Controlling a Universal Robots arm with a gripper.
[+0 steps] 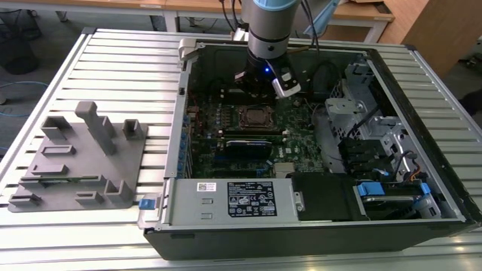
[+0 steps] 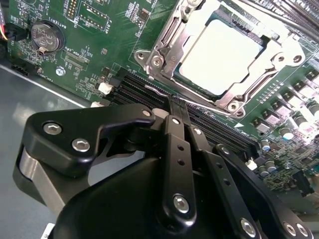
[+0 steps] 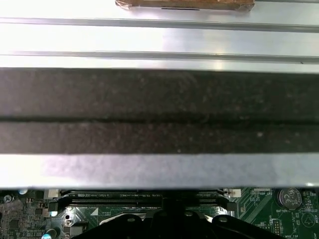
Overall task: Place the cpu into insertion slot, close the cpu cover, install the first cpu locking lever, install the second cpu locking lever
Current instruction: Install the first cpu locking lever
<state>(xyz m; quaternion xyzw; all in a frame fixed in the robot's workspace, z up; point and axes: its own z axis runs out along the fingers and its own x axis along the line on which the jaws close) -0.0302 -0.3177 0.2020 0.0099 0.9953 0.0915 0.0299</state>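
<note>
Black tool (image 2: 177, 107), its fingers pressed together and holding nothing, hung just beside the insertion slot (image 2: 222, 55). Inside the slot sat the cpu (image 2: 224, 55), with the cpu cover (image 2: 167, 42) down around it.

Ribbed silver aluminium worktop (image 1: 121, 62): brushed metal, satin sheen, bright glare at lower left of the exterior view. Grey moulded plastic fixture block (image 1: 79, 164): matt, smooth. Black steel computer case (image 1: 301, 240): painted, matt. Green circuit board (image 2: 84, 55): glossy lacquered surface, upper left of the second wrist view. Square silvery cpu cover (image 2: 164, 47): bare stamped metal, polished, reflective. The cpu (image 2: 224, 55): flat metal top, dull satin, washed pale by light. Black claw (image 2: 177, 112): smooth matt links, with shiny steel screw heads. Brown wooden desk (image 1: 362, 11), upper right of the exterior view: smooth, low-gloss.
</note>
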